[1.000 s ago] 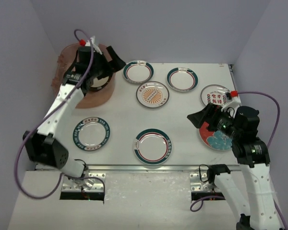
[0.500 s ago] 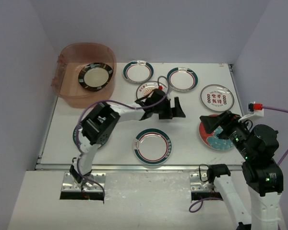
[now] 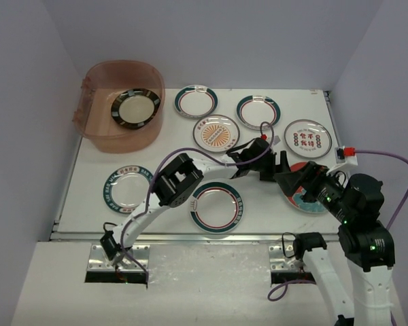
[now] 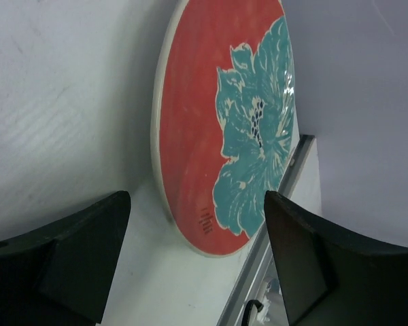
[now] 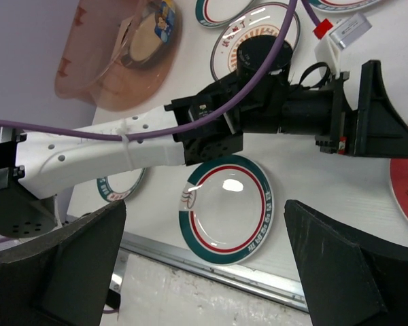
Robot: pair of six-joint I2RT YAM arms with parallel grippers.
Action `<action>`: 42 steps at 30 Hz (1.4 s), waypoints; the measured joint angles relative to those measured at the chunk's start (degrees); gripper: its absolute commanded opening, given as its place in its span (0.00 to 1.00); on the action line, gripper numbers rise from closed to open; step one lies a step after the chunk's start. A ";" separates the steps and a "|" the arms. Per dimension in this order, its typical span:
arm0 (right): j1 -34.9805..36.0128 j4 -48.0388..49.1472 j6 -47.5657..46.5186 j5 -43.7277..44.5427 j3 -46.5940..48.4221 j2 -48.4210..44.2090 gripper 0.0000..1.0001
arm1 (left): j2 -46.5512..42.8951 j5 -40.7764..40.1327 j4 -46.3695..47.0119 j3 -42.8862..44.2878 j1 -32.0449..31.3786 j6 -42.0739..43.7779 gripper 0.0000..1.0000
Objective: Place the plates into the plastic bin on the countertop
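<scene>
The red plate with a teal flower (image 3: 307,198) lies at the right front of the countertop (image 3: 170,159), partly hidden by my right arm. My left gripper (image 3: 279,165) reaches across to it, open and empty, with the plate (image 4: 224,129) just ahead of the jaws (image 4: 197,258). My right gripper (image 3: 302,182) is open and empty, above my left gripper. The pinkish plastic bin (image 3: 98,81) stands at the back left with a black-gold plate (image 3: 134,109) in it.
Other plates lie on the countertop: two green-rimmed at the back (image 3: 196,100) (image 3: 258,111), an orange sunburst one (image 3: 216,133), a red-character one (image 3: 307,138), a teal-rimmed one (image 3: 128,188). The metal front rail (image 3: 190,236) runs along the near edge. Grey walls stand on three sides.
</scene>
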 measured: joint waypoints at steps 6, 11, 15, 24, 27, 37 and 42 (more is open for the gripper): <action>0.00 0.05 0.40 -2.29 -0.58 -0.02 0.99 | 6.82 0.06 -2.13 10.13 0.00 -2.50 0.36; 0.00 0.04 0.36 -2.66 -0.58 -0.28 0.99 | 9.99 0.07 -2.69 12.83 0.20 -3.14 0.07; 0.00 0.17 0.35 -2.71 -0.63 -0.42 0.99 | 9.80 -0.05 -3.26 12.67 0.24 -2.67 0.00; 0.00 0.82 0.36 -2.77 -1.26 -0.37 0.99 | -7.35 -1.63 -3.50 -8.11 1.86 1.33 0.00; 0.00 1.18 0.37 -2.73 -1.26 -0.21 0.99 | -13.96 -0.83 -5.76 -12.41 4.21 3.35 0.00; 0.00 2.29 0.78 -2.74 -0.75 1.19 0.99 | -33.67 2.25 -8.75 -19.74 26.15 2.61 0.00; 0.00 3.67 1.34 -3.30 -0.98 2.28 0.99 | -44.66 0.64 -12.91 -19.85 47.20 1.70 0.00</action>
